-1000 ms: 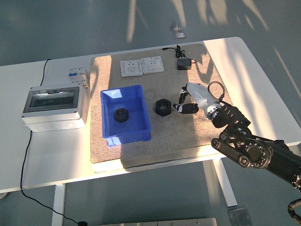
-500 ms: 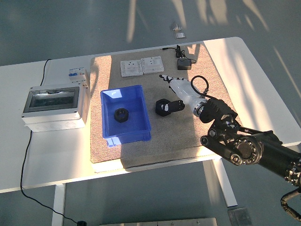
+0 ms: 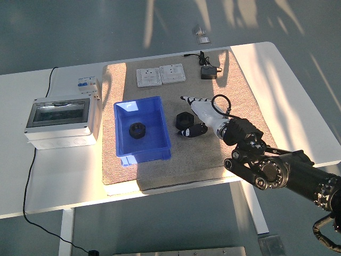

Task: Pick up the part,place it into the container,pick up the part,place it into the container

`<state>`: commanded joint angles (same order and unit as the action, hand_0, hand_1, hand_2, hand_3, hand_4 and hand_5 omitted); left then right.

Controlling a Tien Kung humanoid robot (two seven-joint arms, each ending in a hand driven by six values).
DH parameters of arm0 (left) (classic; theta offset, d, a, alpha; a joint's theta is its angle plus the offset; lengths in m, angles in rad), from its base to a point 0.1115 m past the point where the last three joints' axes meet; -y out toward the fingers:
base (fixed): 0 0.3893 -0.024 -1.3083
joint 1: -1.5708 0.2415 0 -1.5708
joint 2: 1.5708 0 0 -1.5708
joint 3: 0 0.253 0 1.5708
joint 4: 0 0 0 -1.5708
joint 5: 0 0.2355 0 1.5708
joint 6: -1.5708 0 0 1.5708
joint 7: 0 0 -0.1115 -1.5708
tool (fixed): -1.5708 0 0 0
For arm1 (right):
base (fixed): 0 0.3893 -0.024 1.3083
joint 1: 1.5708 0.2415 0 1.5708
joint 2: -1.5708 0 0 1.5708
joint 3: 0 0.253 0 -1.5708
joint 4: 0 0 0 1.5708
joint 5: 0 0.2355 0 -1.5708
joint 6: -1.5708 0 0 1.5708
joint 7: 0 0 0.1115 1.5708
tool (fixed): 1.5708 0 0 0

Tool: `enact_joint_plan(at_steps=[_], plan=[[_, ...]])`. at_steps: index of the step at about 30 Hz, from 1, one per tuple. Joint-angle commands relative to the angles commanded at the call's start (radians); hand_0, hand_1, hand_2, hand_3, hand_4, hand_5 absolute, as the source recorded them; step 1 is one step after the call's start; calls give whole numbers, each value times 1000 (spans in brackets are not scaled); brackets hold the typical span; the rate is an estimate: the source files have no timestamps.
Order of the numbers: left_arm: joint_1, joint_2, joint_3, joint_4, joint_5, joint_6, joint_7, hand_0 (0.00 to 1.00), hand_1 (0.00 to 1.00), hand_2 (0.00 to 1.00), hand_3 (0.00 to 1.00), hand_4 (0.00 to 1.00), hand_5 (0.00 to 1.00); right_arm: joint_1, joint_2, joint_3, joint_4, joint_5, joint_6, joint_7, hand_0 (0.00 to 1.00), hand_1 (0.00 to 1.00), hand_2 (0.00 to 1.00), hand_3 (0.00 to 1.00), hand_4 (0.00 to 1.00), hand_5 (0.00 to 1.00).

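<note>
A blue bin (image 3: 157, 140) stands on the tan mat, left of centre, with one black ring-shaped part (image 3: 138, 129) lying inside it. A second black hexagonal part (image 3: 184, 120) rests on the mat just right of the bin. My right hand (image 3: 190, 118) reaches in from the lower right. Its white palm is beside the part, with one finger stretched above it and the thumb below it. The fingers bracket the part without closing on it. My left arm does not show.
A grey breaker box (image 3: 61, 120) sits on the table at the left, with a small breaker (image 3: 88, 84) behind it. Two white wall sockets (image 3: 160, 76) and a black adapter (image 3: 208, 72) lie at the mat's far edge.
My right hand has moved left across the mat, from just right of the hexagonal part to right against it. The part has not moved.
</note>
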<state>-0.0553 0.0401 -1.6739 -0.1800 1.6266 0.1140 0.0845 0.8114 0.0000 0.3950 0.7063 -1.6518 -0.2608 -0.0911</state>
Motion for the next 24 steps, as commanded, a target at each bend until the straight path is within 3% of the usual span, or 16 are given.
enact_joint_plan(at_steps=[4, 5, 10, 11, 17, 18, 23, 24], plan=[[-2, 0, -1, 0, 2, 0, 0, 676, 662, 636, 755, 772, 835, 0, 0, -16, -15, 18, 8, 7, 998, 952, 961, 984, 878, 312], [-2, 0, -1, 0, 2, 0, 0, 676, 662, 636, 755, 772, 835, 0, 0, -18, -16, 20, 10, 8, 998, 844, 876, 943, 911, 344], [-4, 0, -2, 0, 4, -1, -2, 676, 662, 636, 755, 772, 835, -1, 0, -34, -20, 37, 15, 21, 998, 844, 876, 943, 911, 344], [-5, 0, -3, 0, 5, -1, -2, 676, 662, 635, 755, 772, 835, -2, 0, -36, -19, 36, 15, 23, 966, 559, 768, 890, 791, 240], [-6, 0, -5, 0, 9, -1, -3, 676, 662, 635, 755, 772, 835, -5, 0, -38, -15, 15, 26, 15, 966, 559, 768, 890, 791, 240], [-6, 0, -6, 0, 10, -1, -3, 676, 662, 635, 755, 772, 835, -6, 0, -37, -14, 9, 28, 12, 929, 460, 711, 837, 661, 157], [-6, 0, -7, 0, 13, -2, -2, 676, 662, 635, 755, 772, 835, -14, 0, -35, -14, -17, 28, 5, 929, 460, 711, 837, 661, 157], [-5, 0, -7, 0, 13, -2, -2, 677, 662, 635, 755, 772, 834, -16, 0, -35, -15, -22, 27, 3, 835, 375, 653, 684, 443, 19]])
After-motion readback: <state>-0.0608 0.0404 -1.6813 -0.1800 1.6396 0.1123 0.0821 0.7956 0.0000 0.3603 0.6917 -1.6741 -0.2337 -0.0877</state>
